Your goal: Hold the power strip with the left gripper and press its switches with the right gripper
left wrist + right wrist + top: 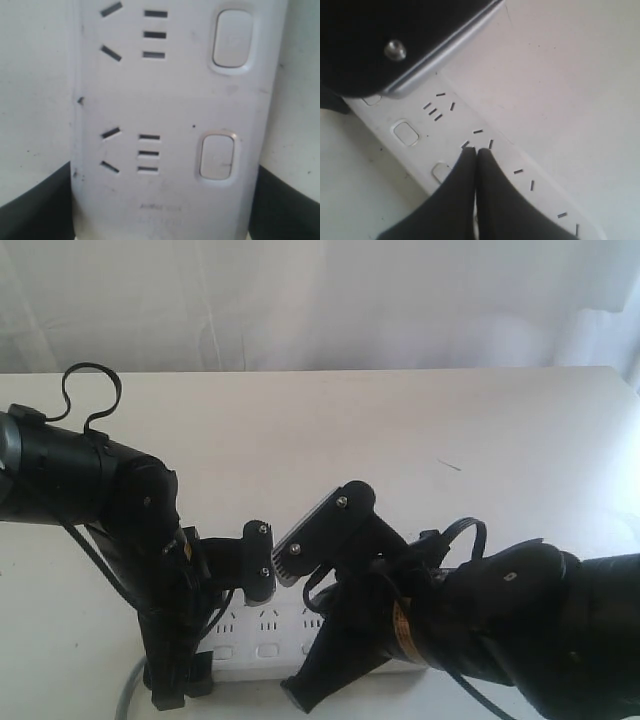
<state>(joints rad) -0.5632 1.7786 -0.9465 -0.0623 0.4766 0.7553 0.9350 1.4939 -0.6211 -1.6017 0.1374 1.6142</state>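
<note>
Exterior: your power strip (262,644) lies flat on white tabletop (420,440), low in view.
Left wrist: your left hand (160,212) clamps strip across its width; two switches (217,156) show.
Right wrist: your right hand (476,151) has fingers pressed together, tips above strip face, just beside one switch.

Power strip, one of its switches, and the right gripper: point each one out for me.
power strip (170,100): left wrist view, a bare white stretch of its face.
switch (217,156): left wrist view, centre of the button's face.
right gripper (476,151): right wrist view, where its closed black fingertips meet.
</note>
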